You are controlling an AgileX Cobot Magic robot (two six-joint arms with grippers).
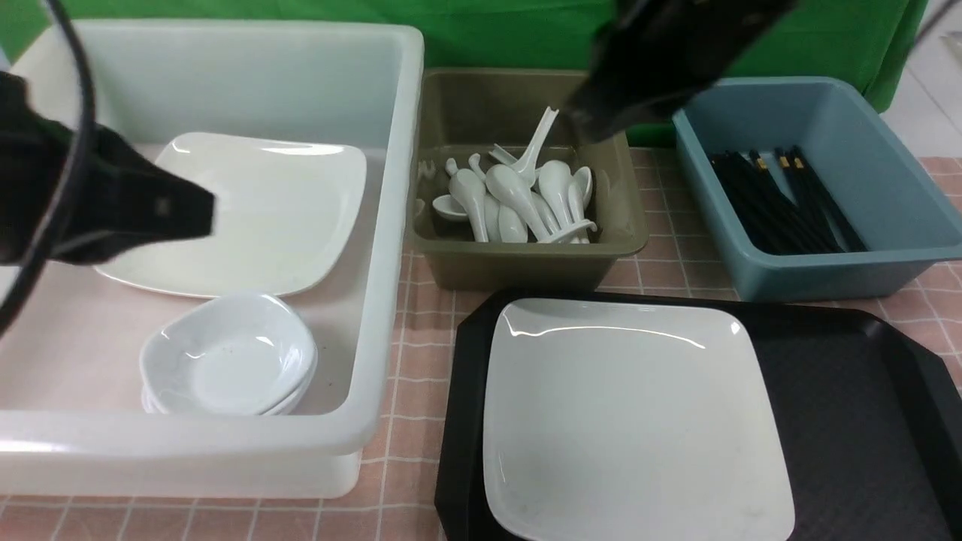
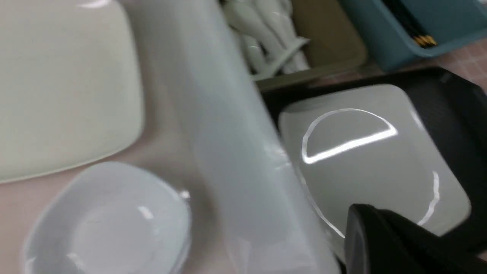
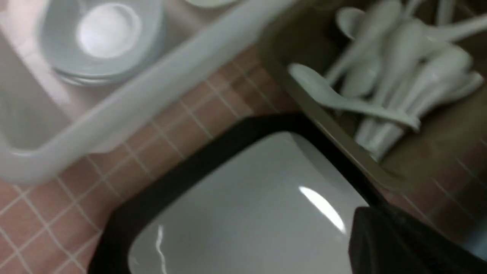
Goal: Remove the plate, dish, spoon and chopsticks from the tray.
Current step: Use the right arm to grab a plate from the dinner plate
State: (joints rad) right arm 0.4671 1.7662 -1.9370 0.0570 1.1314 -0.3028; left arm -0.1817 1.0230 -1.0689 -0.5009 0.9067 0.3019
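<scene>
Clearing the tray (image 1: 864, 421) looks nearly done: only the large white square plate (image 1: 631, 421) lies on it, flat on the tray's left half, and no spoon, chopsticks or small dish shows on the part of the black floor in view. The left tool (image 1: 201, 214) hangs over the big white tub (image 1: 398, 225) with its jaws together, above a second square plate (image 1: 248, 210) and a stack of small white dishes (image 1: 229, 357). The right tool (image 1: 594, 124), dark and blurred, hovers over the olive tub (image 1: 526, 270) and its heap of white soup spoons (image 1: 511, 199); its jaws are together too, with nothing seen between them. Black chopsticks (image 1: 782, 199) lie in the blue tub (image 1: 827, 278). The plate seems to be the step in hand. The next move probably calls for one tool to part its jaws, come down to the plate's raised rim, pinch it and carry the plate into the white tub; glossy glaze may slip. The bench wears a pink checked cloth (image 1: 421, 315), with green fabric (image 1: 511, 30) hung behind.
</scene>
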